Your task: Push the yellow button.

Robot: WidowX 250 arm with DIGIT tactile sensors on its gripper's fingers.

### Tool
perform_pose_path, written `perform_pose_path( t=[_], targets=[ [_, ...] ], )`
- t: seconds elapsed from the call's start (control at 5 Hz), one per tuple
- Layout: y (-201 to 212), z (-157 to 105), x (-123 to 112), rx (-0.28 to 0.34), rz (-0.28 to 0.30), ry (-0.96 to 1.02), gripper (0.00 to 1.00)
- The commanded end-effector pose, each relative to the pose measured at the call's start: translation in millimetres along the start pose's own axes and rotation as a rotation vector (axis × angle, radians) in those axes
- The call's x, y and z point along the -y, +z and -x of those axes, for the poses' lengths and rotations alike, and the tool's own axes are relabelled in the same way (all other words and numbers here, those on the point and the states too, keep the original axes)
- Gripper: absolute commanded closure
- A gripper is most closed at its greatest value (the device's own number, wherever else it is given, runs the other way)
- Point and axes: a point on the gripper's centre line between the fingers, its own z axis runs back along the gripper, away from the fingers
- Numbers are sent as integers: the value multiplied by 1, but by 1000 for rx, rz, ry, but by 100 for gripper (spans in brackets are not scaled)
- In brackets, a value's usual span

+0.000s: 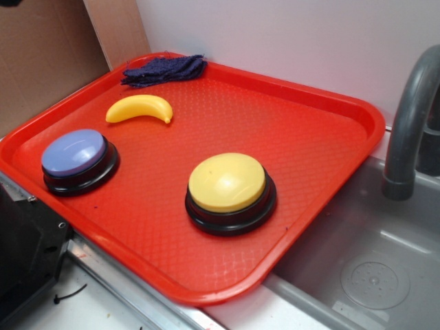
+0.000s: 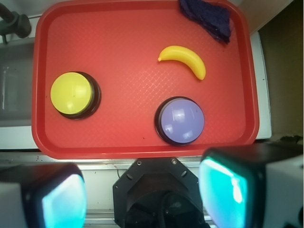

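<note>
A red tray [image 1: 323,117] with a fine textured floor carries four things. The yellow button [image 1: 227,182] sits on its wider black base toward the tray's sink-side half; in the exterior view it lies at about 5 o'clock from the tray's middle, and in the wrist view at about 9 o'clock, close to the left rim. Its dome is smooth and nothing touches it.

The blue-lavender button [image 1: 73,152], of the same shape, stands well apart from the yellow one, near the tray's rim (at about 9 o'clock from the middle in the exterior view, about 5 o'clock in the wrist view). A small toy banana [image 1: 139,108] lies flat beyond it, and a dark blue cloth [image 1: 165,69] is bunched in the tray's far corner, partly lapping onto the rim.

Beside the tray, at 3 o'clock in the exterior view, is a grey sink [image 1: 375,271] with a grey faucet [image 1: 409,124] arching over it.

The gripper [image 2: 142,199] shows only in the wrist view, at the bottom edge, off the tray on the near side and over the pale surface there. Its two fingers [image 2: 230,192] (blurred, with a teal sheen) stand wide apart at left and right, so the jaws are spread open and hold nothing. It is clear of both buttons.
</note>
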Motion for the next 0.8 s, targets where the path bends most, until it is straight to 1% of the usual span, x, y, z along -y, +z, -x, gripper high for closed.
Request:
perform_pose_path(
  t=[0.0,0.2,0.4,0.6],
  targets=[
    [0,0,0,0,0,0,0],
    [-39,-46,49,13,-42,-255,0],
    [-74,-74,110,168,60,-500,0],
    [-106,-78,120,135,74,-621,0]
  ],
)
